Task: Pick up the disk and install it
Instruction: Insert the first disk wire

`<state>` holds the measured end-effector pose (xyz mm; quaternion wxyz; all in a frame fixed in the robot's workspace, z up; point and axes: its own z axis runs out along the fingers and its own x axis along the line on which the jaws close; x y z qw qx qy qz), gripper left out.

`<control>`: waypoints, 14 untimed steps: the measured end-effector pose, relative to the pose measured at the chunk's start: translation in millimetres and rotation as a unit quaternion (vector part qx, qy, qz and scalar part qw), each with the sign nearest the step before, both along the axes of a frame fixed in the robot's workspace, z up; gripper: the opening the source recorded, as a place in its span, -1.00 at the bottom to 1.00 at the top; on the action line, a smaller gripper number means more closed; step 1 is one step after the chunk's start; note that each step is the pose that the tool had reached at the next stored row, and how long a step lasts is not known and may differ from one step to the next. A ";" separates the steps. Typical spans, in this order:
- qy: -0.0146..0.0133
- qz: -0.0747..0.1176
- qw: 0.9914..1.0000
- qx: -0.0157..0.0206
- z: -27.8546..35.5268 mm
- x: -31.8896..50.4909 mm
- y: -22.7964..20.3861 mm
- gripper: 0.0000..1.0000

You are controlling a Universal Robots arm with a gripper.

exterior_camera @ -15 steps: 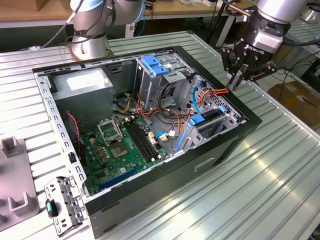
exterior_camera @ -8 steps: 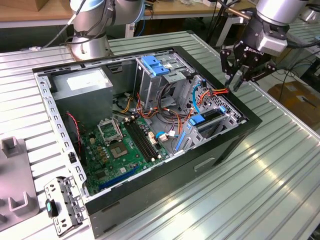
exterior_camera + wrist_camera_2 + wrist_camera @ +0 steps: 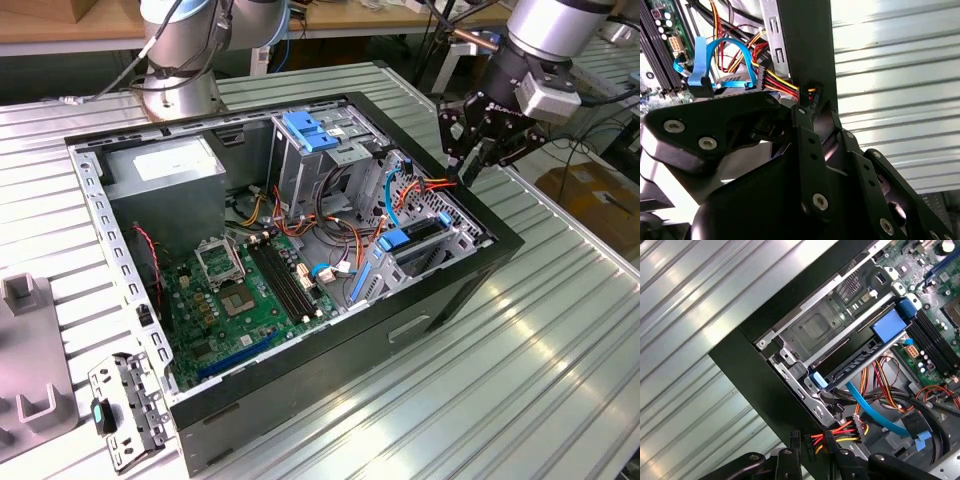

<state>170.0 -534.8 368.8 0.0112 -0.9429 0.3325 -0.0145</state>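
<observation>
The disk, a dark flat drive in a bright blue carrier, lies in the low bay at the front corner of the open computer case, on the exterior view's right. In the first wrist view its blue end shows in that bay. My gripper hangs over the case's rim just behind the bay. In both wrist views its fingertips stand part open around a black power connector with red, yellow and orange wires running down into the case.
A tall grey cage topped by a blue latch plate stands mid-case. A thin light-blue cable loops beside the bay. The motherboard and power supply fill the exterior view's left. A loose metal bracket lies on the ribbed table.
</observation>
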 end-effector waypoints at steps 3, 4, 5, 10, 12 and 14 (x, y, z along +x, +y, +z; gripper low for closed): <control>0.000 0.019 1.000 0.000 -1.2 3.2 0.0 -0.36; 0.000 0.023 1.000 0.000 -1.2 3.4 0.1 -0.36; 0.000 0.026 1.000 0.000 -1.2 3.4 0.0 -0.36; 0.000 0.028 1.000 0.000 -2.3 3.5 -0.1 -0.36; 0.000 0.029 1.000 0.000 -4.2 3.5 0.0 -0.36; 0.000 0.029 1.000 0.002 -3.6 3.5 0.0 -0.40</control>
